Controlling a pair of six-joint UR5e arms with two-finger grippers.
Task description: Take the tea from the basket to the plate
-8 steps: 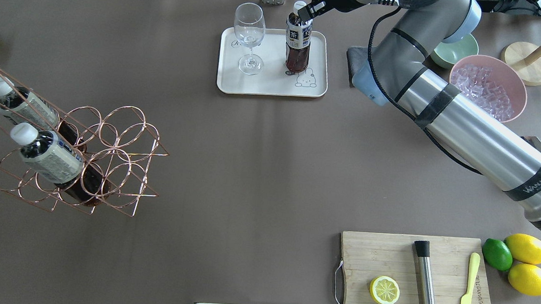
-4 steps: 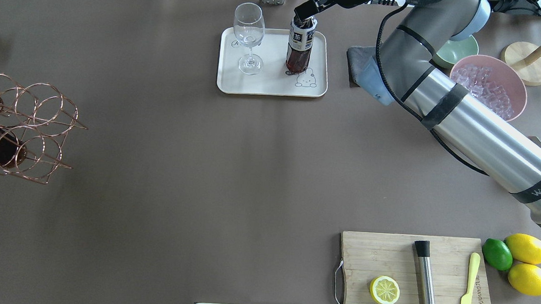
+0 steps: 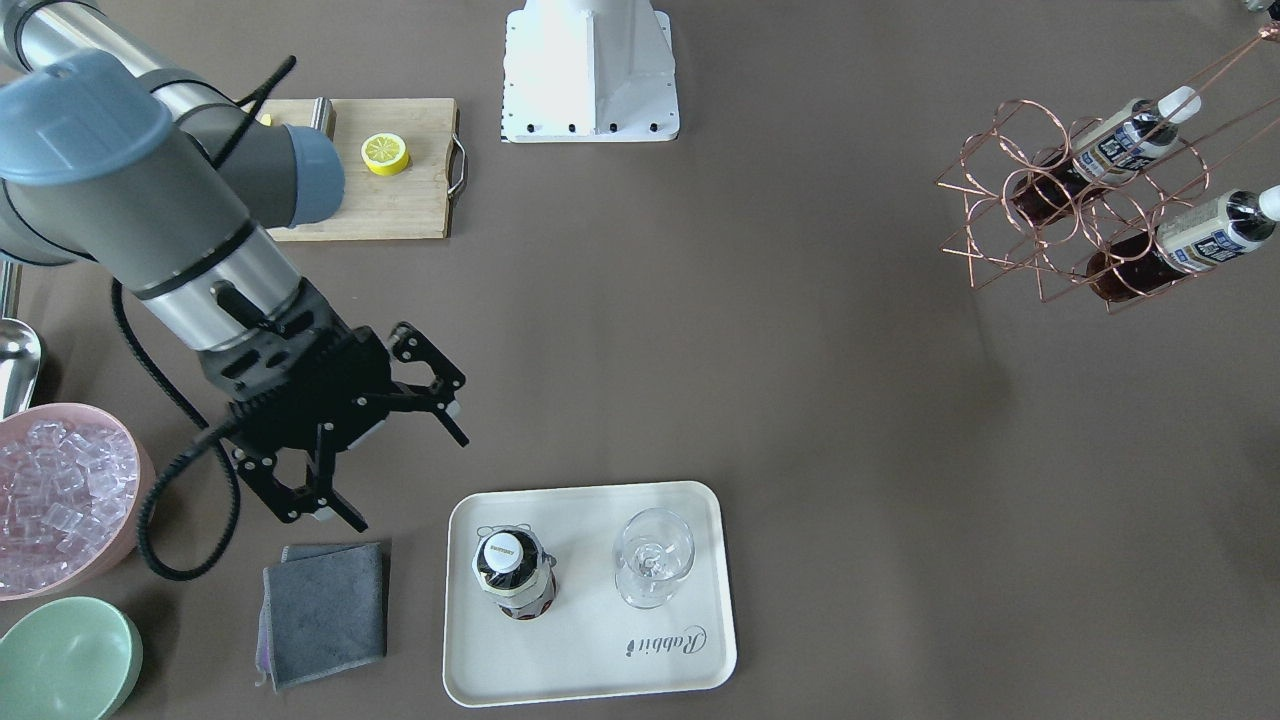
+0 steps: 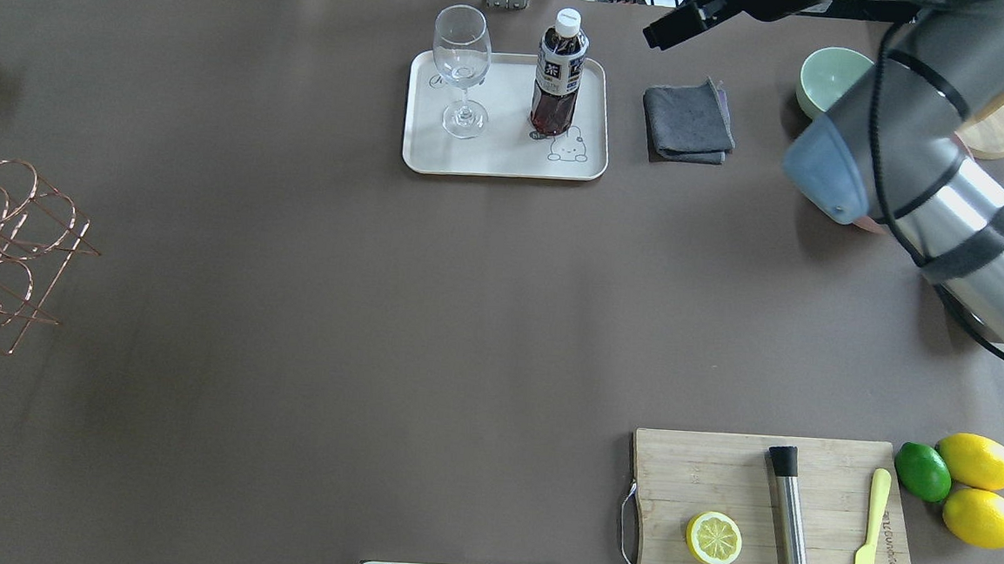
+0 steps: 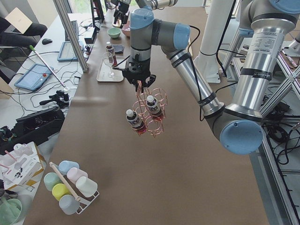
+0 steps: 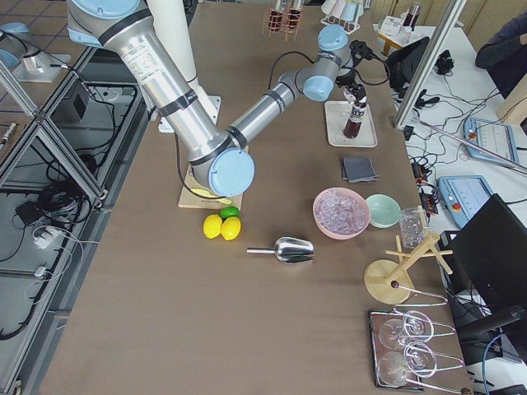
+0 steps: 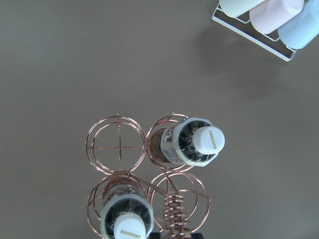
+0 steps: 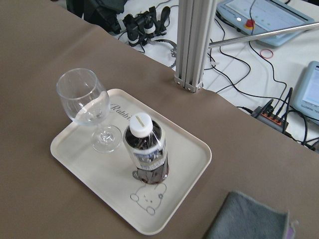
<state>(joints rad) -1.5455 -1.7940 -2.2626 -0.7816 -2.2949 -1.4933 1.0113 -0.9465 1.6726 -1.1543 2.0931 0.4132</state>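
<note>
The tea (image 4: pixel 558 76) stands upright on the plate (image 4: pixel 501 155), next to the bear drawing; it also shows in the right wrist view (image 8: pixel 145 149) and the front view (image 3: pixel 515 572). My right gripper (image 3: pixel 410 483) is open and empty, off the plate's side above the grey cloth. The basket (image 3: pixel 1080 220) hangs tilted in the air at the table's left end, with two near-identical bottles (image 7: pixel 197 142) in its cells. My left gripper (image 5: pixel 139 80) is shut on its looped handle (image 7: pixel 172 219).
A wine glass (image 4: pixel 463 70) stands on the plate beside the tea. A grey cloth (image 4: pixel 688 119), a green bowl (image 4: pixel 828 75) and a pink bowl of ice (image 3: pixel 60 495) lie right of the plate. A cutting board (image 4: pixel 767 516) and citrus fruits (image 4: pixel 969 485) are near right.
My right gripper has let go of the tea and drawn back to the right, off the plate. My left arm has carried the basket further left.
</note>
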